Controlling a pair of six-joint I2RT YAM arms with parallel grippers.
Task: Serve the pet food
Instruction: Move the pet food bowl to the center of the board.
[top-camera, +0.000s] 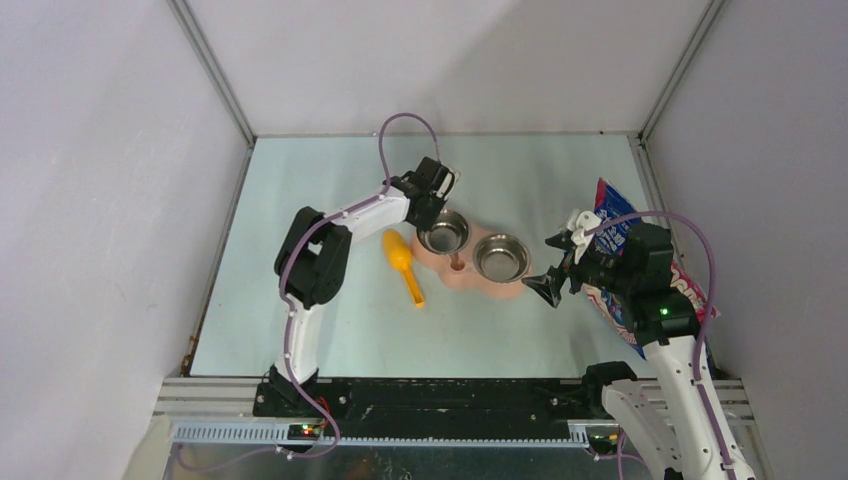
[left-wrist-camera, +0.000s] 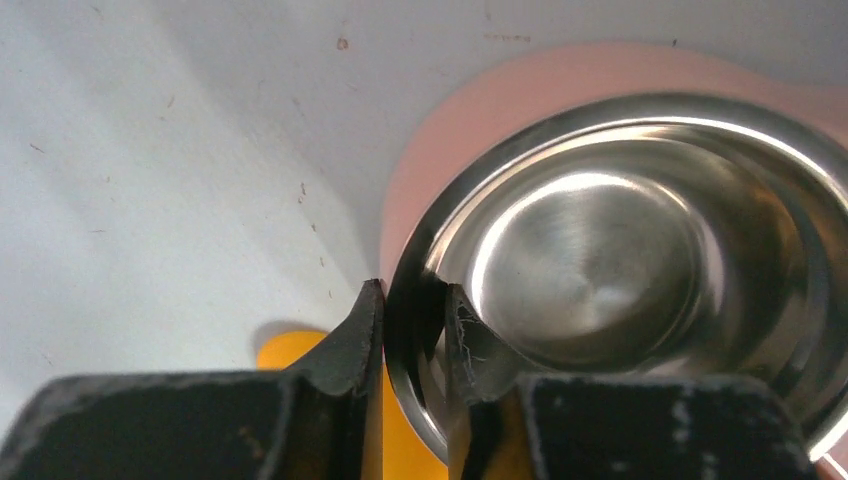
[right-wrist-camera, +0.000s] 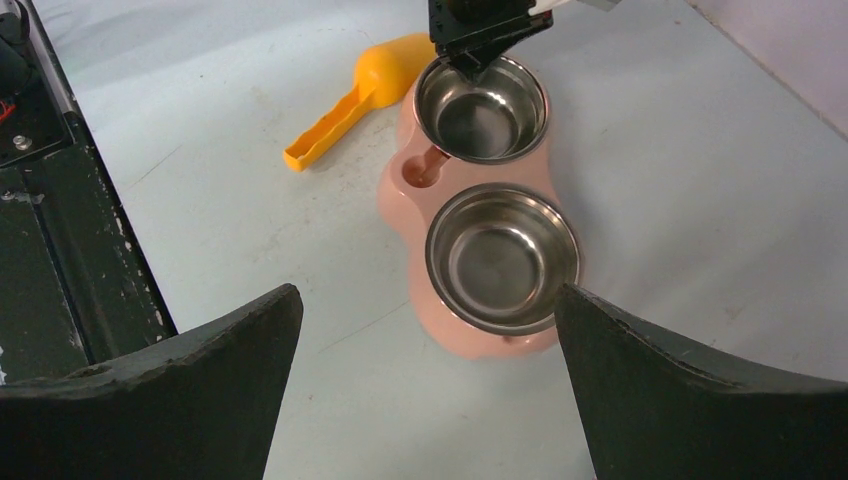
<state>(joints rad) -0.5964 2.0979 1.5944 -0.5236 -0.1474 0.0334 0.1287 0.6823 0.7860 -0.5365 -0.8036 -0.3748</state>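
Two steel bowls sitting in a pink feeder (top-camera: 468, 278) in the middle of the desk (top-camera: 320, 330), both bare of food. Left jaws pinched across the rim of the left bowl (top-camera: 443, 234), one finger outside the wall and one inside. Right jaws spread wide and holding nothing, aimed at the right bowl (top-camera: 501, 258) from beside it.

No kibble in sight; presumably all inside the cat food bag (top-camera: 613, 205), over at the right edge of the desk and partly hidden behind the right arm (top-camera: 640, 270). Likely glossy film: slippery, crinkly and soft, with loose pellets shifting inside and dragging it down. Best pinched flat at the top seam or an upper corner, never mid-belly. Open or sealed: cannot tell.

Yellow scoop (top-camera: 402, 266) lying just left of the feeder, handle toward the near edge. Probably stiff and light, easy to take by that handle.
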